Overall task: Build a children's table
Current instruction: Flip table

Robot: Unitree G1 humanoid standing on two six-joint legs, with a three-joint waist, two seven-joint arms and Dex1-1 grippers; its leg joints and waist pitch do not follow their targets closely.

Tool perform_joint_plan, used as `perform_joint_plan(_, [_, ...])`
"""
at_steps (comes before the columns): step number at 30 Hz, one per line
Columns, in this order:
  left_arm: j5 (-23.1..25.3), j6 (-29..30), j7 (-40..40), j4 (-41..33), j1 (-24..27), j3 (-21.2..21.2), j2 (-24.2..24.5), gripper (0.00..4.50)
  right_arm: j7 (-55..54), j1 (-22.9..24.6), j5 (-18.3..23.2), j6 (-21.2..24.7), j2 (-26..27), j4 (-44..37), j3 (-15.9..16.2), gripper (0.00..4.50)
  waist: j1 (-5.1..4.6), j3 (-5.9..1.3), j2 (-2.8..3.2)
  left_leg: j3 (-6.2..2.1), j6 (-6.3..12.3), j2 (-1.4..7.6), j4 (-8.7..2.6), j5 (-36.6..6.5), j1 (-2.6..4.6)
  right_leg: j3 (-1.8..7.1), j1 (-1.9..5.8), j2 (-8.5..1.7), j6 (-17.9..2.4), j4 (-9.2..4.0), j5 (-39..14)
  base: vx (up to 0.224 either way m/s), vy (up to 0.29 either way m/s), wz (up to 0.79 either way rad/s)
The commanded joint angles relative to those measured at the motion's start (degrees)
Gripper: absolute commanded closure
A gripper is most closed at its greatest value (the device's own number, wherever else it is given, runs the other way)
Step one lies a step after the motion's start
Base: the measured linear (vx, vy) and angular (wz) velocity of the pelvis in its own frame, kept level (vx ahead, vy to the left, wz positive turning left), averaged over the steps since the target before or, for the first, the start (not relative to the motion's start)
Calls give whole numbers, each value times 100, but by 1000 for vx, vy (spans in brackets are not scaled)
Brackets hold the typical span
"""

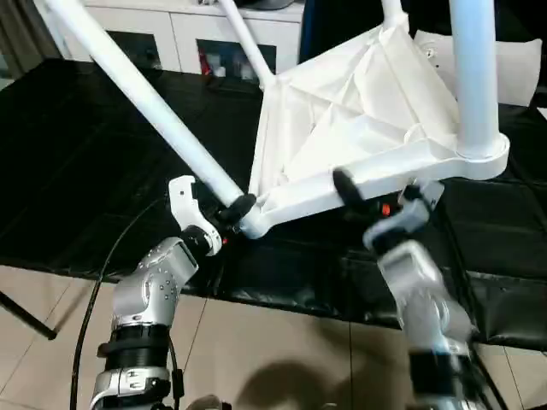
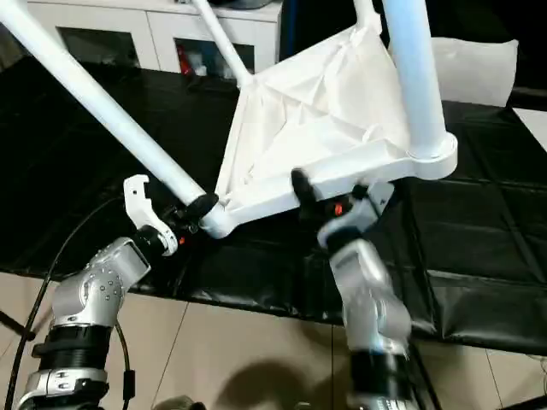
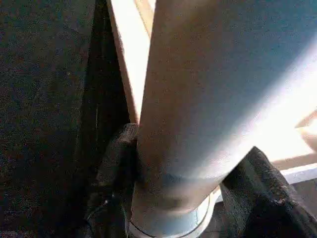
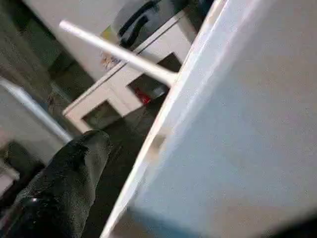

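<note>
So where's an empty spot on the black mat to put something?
The black mat is bare left of the tabletop, under the slanting leg, and again right of the right gripper. It's crowded at the near corner, where the left gripper clamps that leg.

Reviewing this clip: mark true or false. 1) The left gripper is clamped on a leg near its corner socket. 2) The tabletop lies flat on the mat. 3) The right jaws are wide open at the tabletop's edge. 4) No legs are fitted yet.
1) True: the left gripper grips the leg at its socket.
2) False: the tabletop is tilted up off the black mat.
3) True: the right gripper is open.
4) False: several legs are fitted.
</note>
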Motion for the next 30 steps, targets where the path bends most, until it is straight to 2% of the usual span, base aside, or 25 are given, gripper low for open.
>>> perform_joint_plan(1, [-249, 255, -90, 175, -27, -20, -93, 241, -146, -167, 202, -128, 78, 195, -197, 19, -14, -324, -22, -60, 123, 296, -417, -746, 83, 311, 248, -620, -972, -480, -476, 0, 0, 0])
perform_joint_plan(3, [-208, 234, -127, 182, -37, -66, -72, 241, -201, -332, 341, -226, 172, 370, -346, 40, -13, -331, -10, -59, 113, 305, -416, -714, 86, 313, 237, -612, -938, -474, -448, 0, 0, 0])
perform_joint_plan(4, [-193, 233, -149, 184, -34, -94, -67, 241, -193, -402, 403, -267, 214, 434, -390, 40, -7, -338, 17, -58, 121, 305, -414, -692, 87, 313, 241, -616, -943, -467, -361, 0, 0, 0])
perform_joint_plan(6, [-170, 243, -181, 190, -28, -129, -64, 241, -212, -505, 438, -336, 262, 551, -434, 57, -15, -337, 4, -60, 114, 309, -421, -680, 87, 305, 245, -605, -945, -462, -293, 0, 0, 0])
perform_joint_plan(7, [-135, 258, -225, 195, -21, -189, -48, 241, -242, -584, 454, -377, 305, 642, -461, 68, -18, -335, 20, -60, 104, 307, -422, -673, 83, 306, 244, -606, -953, -459, -248, 0, 0, 0])
perform_joint_plan(11, [-56, 266, -323, 199, -11, -349, -16, 241, -332, -783, 518, -492, 407, 854, -556, 100, -24, -333, 7, -52, 76, 299, -424, -755, 85, 312, 252, -613, -944, -472, -385, 0, 0, 0])
perform_joint_plan(17, [31, 224, -349, 201, 0, -457, 25, 241, -321, -911, 544, -584, 416, 1011, -595, 142, -33, -333, -4, -44, 109, 292, -420, -707, 77, 306, 256, -614, -943, -476, -364, 0, 0, 0])
perform_joint_plan(18, [49, 215, -353, 203, 3, -472, 32, 241, -318, -921, 551, -597, 411, 1030, -597, 156, -39, -332, -38, -40, 114, 292, -419, -707, 75, 308, 258, -607, -933, -476, -387, 0, 0, 0])
perform_joint_plan(19, [49, 215, -353, 203, 3, -472, 32, 241, -318, -921, 551, -597, 411, 1030, -597, 168, -37, -329, -20, -44, 119, 292, -424, -708, 77, 306, 253, -609, -928, -476, -442, 0, 0, 0])
perform_joint_plan(21, [94, 173, -361, 229, 23, -507, 62, 241, -315, -936, 566, -605, 393, 1053, -613, 174, -48, -328, -19, -44, 113, 298, -426, -729, 81, 305, 244, -608, -920, -480, -505, 0, 0, 0])
perform_joint_plan(24, [108, 150, -356, 243, 30, -526, 88, 241, -312, -941, 577, -623, 378, 1066, -617, 209, -55, -327, -13, -41, 120, 294, -423, -712, 75, 306, 244, -607, -931, -480, -472, 0, 0, 0])
perform_joint_plan(30, [190, 84, -389, 302, 19, -570, 152, 241, -310, -952, 596, -663, 347, 1082, -622, 237, -63, -332, -19, -35, 153, 294, -420, -684, 76, 307, 244, -612, -928, -481, -439, 0, 0, 0])
